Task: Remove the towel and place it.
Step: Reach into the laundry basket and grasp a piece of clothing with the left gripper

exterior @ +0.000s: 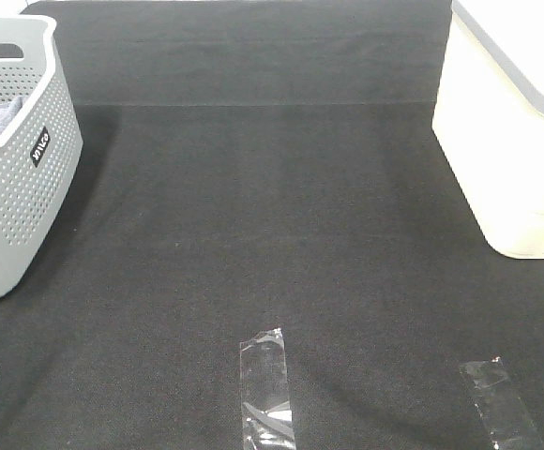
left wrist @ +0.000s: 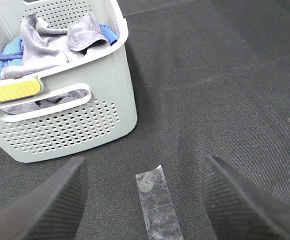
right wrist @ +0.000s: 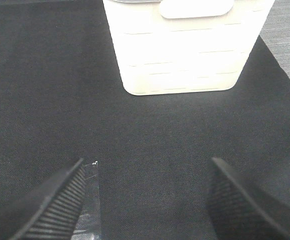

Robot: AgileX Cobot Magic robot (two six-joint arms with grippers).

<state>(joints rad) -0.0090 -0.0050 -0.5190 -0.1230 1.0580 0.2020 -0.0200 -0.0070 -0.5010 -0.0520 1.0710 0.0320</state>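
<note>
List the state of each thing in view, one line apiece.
Towel, crumpled inside the basket, untouched.
Blue cloth, bunched in the basket, partly covered by the towel.
Basket, upright, holding both cloths.
White bin, upright, contents hidden.
Left hand, open, empty.
Right hand, open, empty.

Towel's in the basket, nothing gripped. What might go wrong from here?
1. The towel lies bunched against the blue cloth; the left gripper may pinch both.
2. Grey fabric shows through the handle slot of the basket; pulling up may snag it and drag the basket.
</note>
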